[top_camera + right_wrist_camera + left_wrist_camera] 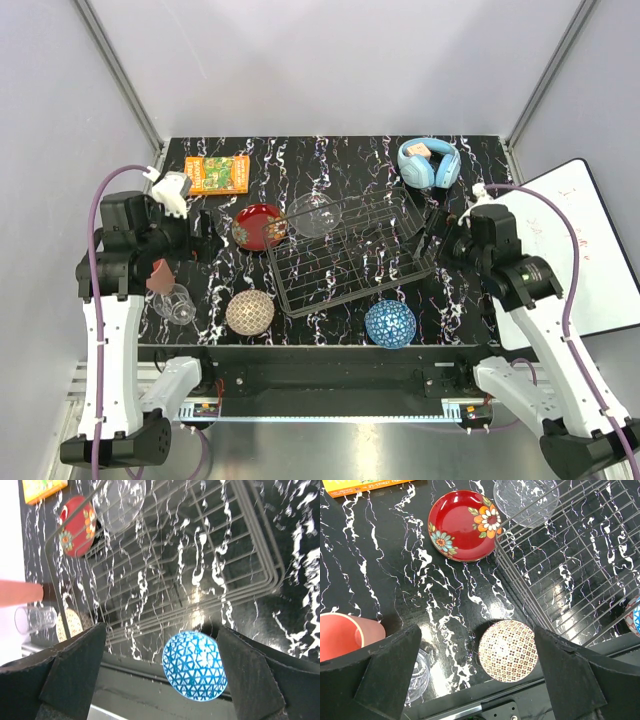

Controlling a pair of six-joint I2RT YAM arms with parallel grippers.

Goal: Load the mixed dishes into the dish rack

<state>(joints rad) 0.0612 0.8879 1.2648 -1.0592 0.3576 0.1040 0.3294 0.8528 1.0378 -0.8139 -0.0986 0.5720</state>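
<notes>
The dark wire dish rack [350, 255] sits mid-table and holds no dishes. The red plate [260, 226] and clear glass bowl [315, 215] lie at its far left corner. The beige patterned bowl [250, 312] and blue patterned bowl [390, 323] sit upside down near the front edge. The stemmed glass [175, 303] and salmon-pink cup [160, 275] are at the left. My left gripper [476, 632] is open and empty, hovering over the table left of the red plate. My right gripper [161, 629] is open and empty, above the rack's right end.
An orange-green book [218, 173] lies at the back left and light blue headphones [430, 163] at the back right. A whiteboard [590, 250] lies off the table's right side. Grey walls enclose the table.
</notes>
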